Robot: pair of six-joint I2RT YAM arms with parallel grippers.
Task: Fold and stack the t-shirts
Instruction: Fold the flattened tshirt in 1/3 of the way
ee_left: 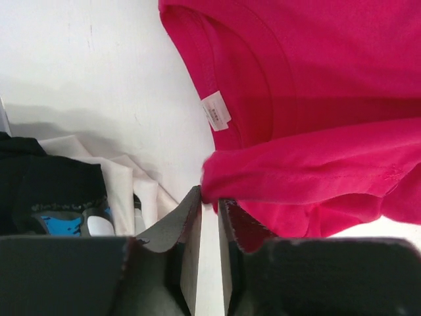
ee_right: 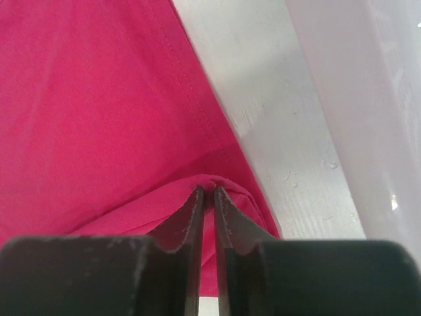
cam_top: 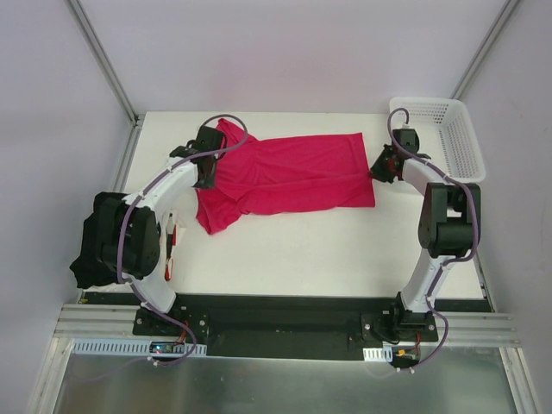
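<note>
white table point(cam_top: 302, 259) carries a crimson t-shirt point(cam_top: 293, 172); we see left pincer point(ee_left: 209, 197) and right pincer point(ee_right: 208, 191) each pinching a fold of it.

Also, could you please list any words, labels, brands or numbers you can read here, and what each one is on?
Nothing is legible.
Neck tag of the crimson-pink t-shirt: print too small to read.
Blue-and-white print on the black t-shirt: blurred and mostly hidden, no letters readable.
</note>
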